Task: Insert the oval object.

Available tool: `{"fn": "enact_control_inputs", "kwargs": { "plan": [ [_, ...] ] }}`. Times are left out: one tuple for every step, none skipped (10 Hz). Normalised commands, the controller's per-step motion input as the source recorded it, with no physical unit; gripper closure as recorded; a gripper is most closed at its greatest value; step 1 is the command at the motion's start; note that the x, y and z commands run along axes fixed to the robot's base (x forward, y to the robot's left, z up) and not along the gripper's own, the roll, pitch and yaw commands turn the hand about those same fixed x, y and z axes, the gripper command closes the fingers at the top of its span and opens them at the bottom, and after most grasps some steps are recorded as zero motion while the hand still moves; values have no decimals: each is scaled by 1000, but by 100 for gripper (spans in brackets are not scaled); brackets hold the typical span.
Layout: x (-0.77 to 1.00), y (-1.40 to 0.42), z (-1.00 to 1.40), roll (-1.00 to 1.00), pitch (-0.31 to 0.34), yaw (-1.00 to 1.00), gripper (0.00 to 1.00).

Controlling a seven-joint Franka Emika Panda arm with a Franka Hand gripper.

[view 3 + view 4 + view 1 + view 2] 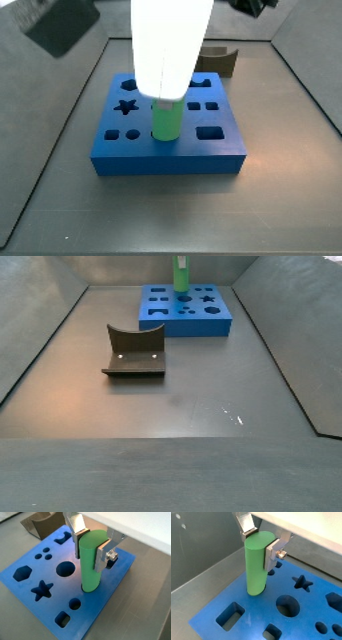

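The oval object, a long bright green rod, stands upright over the blue block. My gripper is shut on the rod's upper part, with a silver finger on each flat side. The same grip shows in the other wrist view, with the gripper on the rod. The rod's lower end meets the block's top near the block's edge; a dark rim shows around it, but I cannot tell how deep it sits. In both side views the rod rises from the block.
The block's top has several shaped holes: a star, a round one, a hexagon. The dark fixture stands on the floor apart from the block and also shows behind it. Grey walls surround the floor.
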Motion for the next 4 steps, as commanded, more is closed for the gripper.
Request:
{"fn": "enact_control_inputs", "kwargs": {
  "plan": [
    [0,0,-317,0,0,-29,100],
    [0,0,-303,0,0,-26,100],
    [0,0,-209,0,0,-20,100],
    [0,0,0,0,0,0,100]
  ]
}}
